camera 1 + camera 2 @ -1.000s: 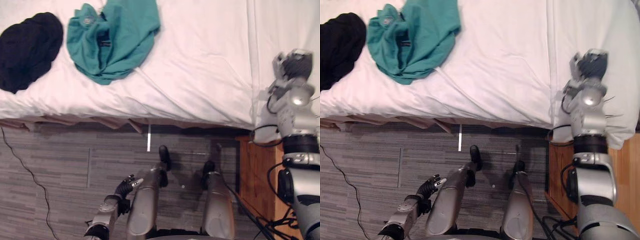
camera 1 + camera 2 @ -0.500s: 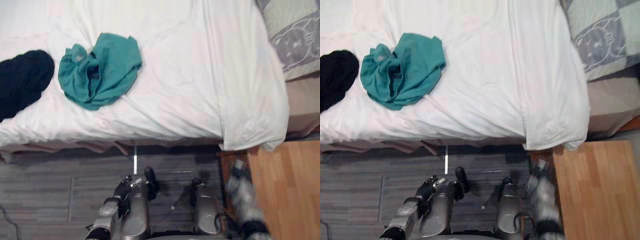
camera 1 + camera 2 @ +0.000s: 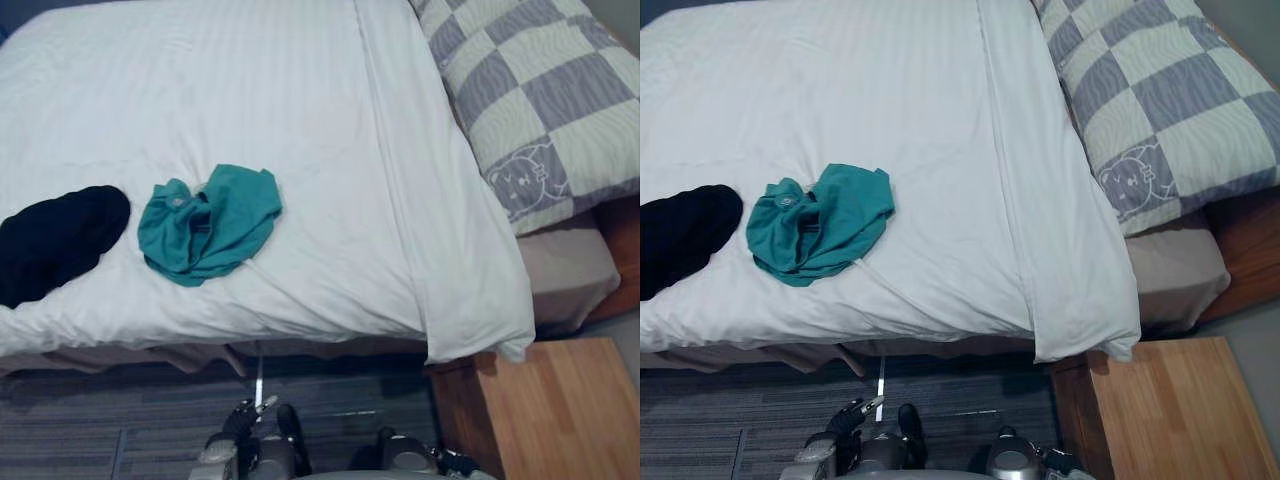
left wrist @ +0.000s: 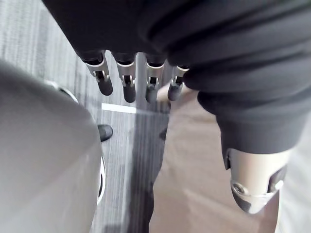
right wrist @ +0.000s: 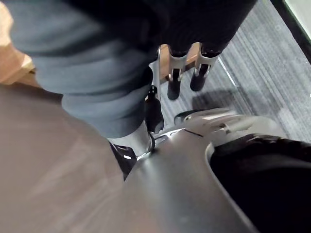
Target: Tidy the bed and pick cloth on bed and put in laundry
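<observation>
Right now both my arms hang low beside me over the grey floor [image 3: 120,440], short of the bed [image 3: 300,90]. My left robot hand [image 4: 128,77] is relaxed, fingers straight and spread a little, thumb apart, holding nothing. My right robot hand [image 5: 174,77] is the same, loose fingers pointing down and nothing in them.

What I'm after is the teal cloth [image 3: 208,222], lying crumpled on the white cover near the bed's near edge. From my left robot hand it lies up and ahead, a shade to my left, with the edge of the mattress between us. My right robot hand hangs further off, on the side of the wooden bedside table [image 3: 545,410], so I judge the left arm the nearer one for this reach.

Bunched as it is, the teal cloth is wider than it is deep. Its long axis runs across me at a slant, from the near left up to the far right. What looks like the neck opening sits at its left end, and the looser fabric fans out to the right.

A black cloth [image 3: 55,240] lies just beside it, further to my left and apart from it, also close to the near edge. The checked pillow [image 3: 530,100] is well away at the far right.
</observation>
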Robot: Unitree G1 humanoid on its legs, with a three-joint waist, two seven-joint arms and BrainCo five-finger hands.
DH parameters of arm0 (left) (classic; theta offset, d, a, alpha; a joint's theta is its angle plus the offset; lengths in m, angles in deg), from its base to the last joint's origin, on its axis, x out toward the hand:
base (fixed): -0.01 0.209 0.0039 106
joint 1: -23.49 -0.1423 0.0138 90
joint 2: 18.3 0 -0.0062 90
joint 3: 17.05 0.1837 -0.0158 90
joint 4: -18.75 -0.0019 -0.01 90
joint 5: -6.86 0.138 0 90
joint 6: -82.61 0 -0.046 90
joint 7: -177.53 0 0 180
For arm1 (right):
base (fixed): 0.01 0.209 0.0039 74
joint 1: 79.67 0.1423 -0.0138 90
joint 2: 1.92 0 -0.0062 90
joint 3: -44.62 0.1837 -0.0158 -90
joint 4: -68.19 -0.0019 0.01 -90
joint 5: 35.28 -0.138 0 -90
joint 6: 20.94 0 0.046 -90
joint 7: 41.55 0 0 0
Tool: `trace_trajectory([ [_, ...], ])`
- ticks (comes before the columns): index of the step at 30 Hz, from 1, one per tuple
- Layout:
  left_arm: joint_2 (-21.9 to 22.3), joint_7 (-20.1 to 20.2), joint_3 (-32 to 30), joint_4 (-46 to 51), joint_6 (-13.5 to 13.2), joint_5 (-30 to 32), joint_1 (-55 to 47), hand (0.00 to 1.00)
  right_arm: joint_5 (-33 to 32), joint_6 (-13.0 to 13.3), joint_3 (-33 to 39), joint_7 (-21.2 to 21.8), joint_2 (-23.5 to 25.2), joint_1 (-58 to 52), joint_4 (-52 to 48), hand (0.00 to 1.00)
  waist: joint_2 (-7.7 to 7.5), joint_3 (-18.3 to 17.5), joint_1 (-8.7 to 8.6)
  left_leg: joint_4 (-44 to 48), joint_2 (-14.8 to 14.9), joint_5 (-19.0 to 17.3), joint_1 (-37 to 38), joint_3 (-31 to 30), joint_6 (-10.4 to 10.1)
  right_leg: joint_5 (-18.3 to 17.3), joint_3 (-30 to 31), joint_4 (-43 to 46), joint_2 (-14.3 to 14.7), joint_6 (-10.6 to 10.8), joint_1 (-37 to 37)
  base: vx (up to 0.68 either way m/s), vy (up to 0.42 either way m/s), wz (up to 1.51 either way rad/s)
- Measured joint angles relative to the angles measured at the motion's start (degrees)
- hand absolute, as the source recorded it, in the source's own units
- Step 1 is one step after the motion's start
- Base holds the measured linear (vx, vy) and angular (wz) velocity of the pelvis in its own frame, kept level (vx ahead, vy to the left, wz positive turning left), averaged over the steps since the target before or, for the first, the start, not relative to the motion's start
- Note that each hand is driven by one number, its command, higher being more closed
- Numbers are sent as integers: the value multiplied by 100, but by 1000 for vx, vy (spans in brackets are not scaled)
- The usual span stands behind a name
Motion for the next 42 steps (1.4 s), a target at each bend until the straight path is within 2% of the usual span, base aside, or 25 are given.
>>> trace_trajectory([
  [2, 14, -102, -237, -1, 10, 20, -26, 0, 1, 1, 110, 3, 75, 6, 8, 0, -98, 51, -25, 340, 117, -317, -46, 333, 33, -56, -124, 146, -234, -8, 21, -71, 50, 33],
  [4, 1, -210, -406, 3, 54, 63, -41, 0, 2, -63, 205, 11, -45, 2, 18, 0, -182, 44, -123, 1325, 727, -483, -317, 410, 41, -114, -232, 285, -678, 94, 90, -57, 93, 42],
  [8, 2, -571, -492, -8, 117, 65, -54, 0, -4, -132, 204, 11, -307, 4, 157, 0, 5, 10, -220, 1657, 1805, -439, -580, -270, -16, -180, -217, 616, -1124, 623, 74, -53, 411, 27],
  [10, 23, -728, -572, -66, 145, 65, -64, 0, -10, -141, 217, 8, -419, 9, 260, 0, 78, -10, -242, 1773, 2016, -439, -445, -502, -18, -202, -65, 746, -1345, 812, 70, 7, 687, -6],
  [11, 31, -796, -589, -117, 209, 56, -82, 0, 27, -142, 288, 19, -464, 26, 307, 0, 130, -59, -234, 1769, 1959, -539, -293, -439, -1244, -90, 76, 661, -1544, 816, 107, 52, 748, -22],
  [12, -159, -907, -618, -121, 235, 44, -10, 0, 58, -135, 444, 16, -228, 55, 457, 0, -231, -70, -222, 2161, 1588, -877, -344, -230, -1155, 475, 131, 379, -1943, 765, 237, 38, 765, -22],
  [13, -251, -980, -628, -185, 260, 102, -6, 0, 75, -137, 564, 8, -148, 60, 547, 0, -305, -110, -208, 2387, 1550, -1086, -402, -180, -1072, 1042, 37, 177, -2009, 578, 253, 32, 714, -41],
  [14, -325, -1023, -647, -297, 349, 222, -22, 0, 104, -139, 598, 26, -138, 83, 671, 0, -247, -105, -87, 2470, 1617, -1258, -280, 74, -925, 1710, -303, -42, -2016, -8, 244, 31, 619, -85],
  [15, -328, -1084, -750, -329, 437, 332, -110, 0, 153, -156, 591, 54, -147, 120, 780, 0, -240, -99, 68, 2325, 1619, -1316, -19, 445, -806, 1793, -1052, 337, -2059, -472, 75, 49, 687, -102],
  [17, -289, -973, -746, -325, 486, 565, -315, 0, 316, -181, 338, 258, -128, 131, 752, 0, -218, -116, 33, 1837, 1523, -1191, 267, 799, -645, 1278, -1647, 749, -1614, 41, -54, 31, 468, -65],
  [18, -282, -790, -589, -325, 510, 765, -353, 0, 318, -178, 129, 363, -72, 144, 684, 0, -204, -123, 20, 1337, 1349, -955, 364, 895, -540, 892, -1757, 612, -1062, 199, -109, -9, 302, -23],
  [19, -261, -686, -472, -316, 508, 891, -338, 0, 312, -176, 49, 401, -50, 160, 640, 0, -182, -132, 14, 1023, 1208, -787, 406, 927, -477, 650, -1702, 478, -749, 237, -167, 1, 318, 7],
  [20, -279, -561, -249, -308, 503, 1112, -257, 0, 300, -126, -123, 435, -46, 137, 503, 0, -138, -142, -26, 631, 1016, -533, 390, 911, -373, 287, -1289, 122, -180, 261, -209, 5, 215, 52],
  [21, -281, -452, -17, -308, 501, 1301, -130, 0, 291, -76, -290, 515, -139, 87, 377, 0, -41, -127, -115, 395, 893, -371, 296, 742, -292, 191, -486, -472, 353, 36, -70, 9, 180, 117],
  [22, -309, -331, 307, -306, 497, 1434, 0, 0, 230, -38, -418, 501, -186, 31, 242, 0, 9, -130, -256, 282, 685, -247, 193, 496, -180, 349, 264, -916, 604, -191, 165, 7, 100, 118],
  [24, -222, -134, 582, -297, 475, 1668, 156, 0, -106, 59, -529, 426, -276, 105, 239, 0, 188, -119, -257, 212, 569, -244, 330, 364, -180, 322, 309, -825, 541, -177, 267, 56, 95, 56],
  [28, -174, -218, 718, -264, 224, 1806, 249, 0, -137, 151, -721, 571, -292, 373, 254, 0, 218, -161, -217, 924, 602, -243, 75, 592, -182, 6, 360, -411, 331, -208, 89, -27, 9, 1],
  [30, -164, -232, 783, -150, 95, 1727, 325, 0, -9, 107, -753, 566, -350, 410, 269, 0, 236, -134, -200, 2131, 913, -237, -441, 641, -176, -63, 407, -312, 202, -219, 71, -86, -1, -14],
  [31, -93, -193, 787, -63, -24, 1694, 319, 0, 13, -10, -753, 427, -425, 412, 264, 0, 367, -75, -190, 3357, 1362, -76, -799, 640, -108, -54, 464, -314, 230, -227, 280, -12, 11, -37],
  [32, -75, -183, 804, -78, -75, 1715, 318, 0, -3, -31, -739, 333, -429, 415, 268, 0, 321, -46, -183, 3569, 1463, -217, -879, 644, -109, -5, 528, -305, 191, -162, 365, 16, 79, -64],
  [35, -23, -57, 1010, -159, -124, 1761, 268, 0, -46, -82, -680, 228, -438, 420, 251, 0, 395, -76, -321, 2202, 1483, -316, -460, 612, -83, 43, 942, -231, -6, -22, 252, 30, 162, -84],
  [37, 1, 52, 1008, -320, -118, 1677, 332, 0, 10, -108, -673, 170, -416, 419, 270, 0, 296, -117, -324, 1666, 1492, -321, -467, 322, -96, 99, 1215, -226, -223, 138, 110, 88, 312, -65],
  [38, 18, 85, 1010, -324, -120, 1519, 330, 0, 96, -147, -640, 122, -404, 337, 337, 0, 220, -147, -328, 1433, 1590, -316, -512, -95, -107, 152, 1375, -233, -401, 304, -16, 107, 366, -35],
  [41, 47, 69, 1077, -358, -95, 1312, 322, 0, 137, -265, -578, 91, -463, 365, 396, 0, 300, -182, -344, 1112, 1885, -321, -259, -676, -103, 80, 1607, -178, -622, 806, -125, 87, 504, -26],
  [42, 97, 2, 1193, -403, -78, 1313, 314, 0, 140, -319, -568, 72, -534, 377, 405, 0, 391, -224, -363, 1120, 1855, -664, -127, -638, -666, 87, 1640, -165, -730, 858, -102, 99, 790, -20],
])
